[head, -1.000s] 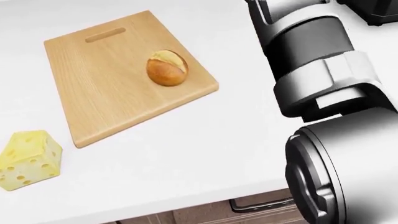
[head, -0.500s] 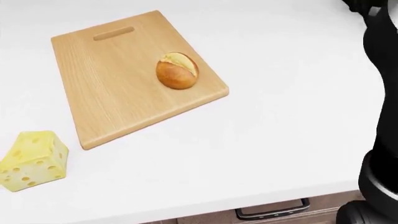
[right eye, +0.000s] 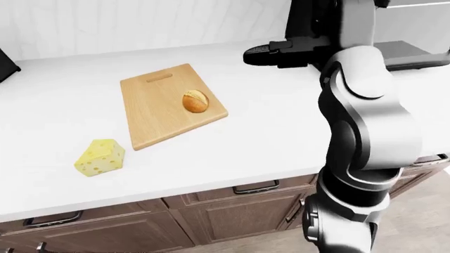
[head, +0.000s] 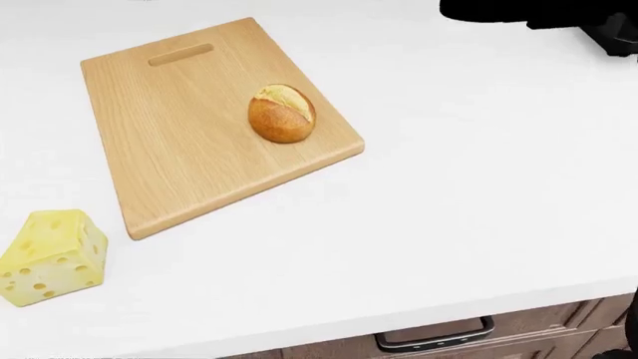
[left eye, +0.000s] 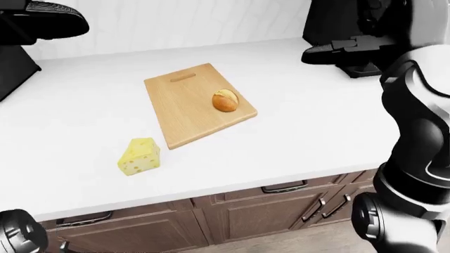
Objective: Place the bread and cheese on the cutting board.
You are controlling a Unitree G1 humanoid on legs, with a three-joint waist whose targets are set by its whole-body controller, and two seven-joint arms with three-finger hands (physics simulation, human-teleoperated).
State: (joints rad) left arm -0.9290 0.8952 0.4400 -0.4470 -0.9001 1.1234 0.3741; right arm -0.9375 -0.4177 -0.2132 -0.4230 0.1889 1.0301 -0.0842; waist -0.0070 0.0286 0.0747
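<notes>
Yellow holey cheese (head: 51,256) sits on the white surface (head: 419,217), just off the near-left corner of the cutting board (head: 179,127), not touching it. The bread (head: 282,113) is on the board, near its right edge. Farther off to the board's right, the right hand (left eye: 341,51) hovers above the surface, holding nothing; can't tell how its fingers are set. Left hand (left eye: 42,22) is at the far left, grip unclear too.
</notes>
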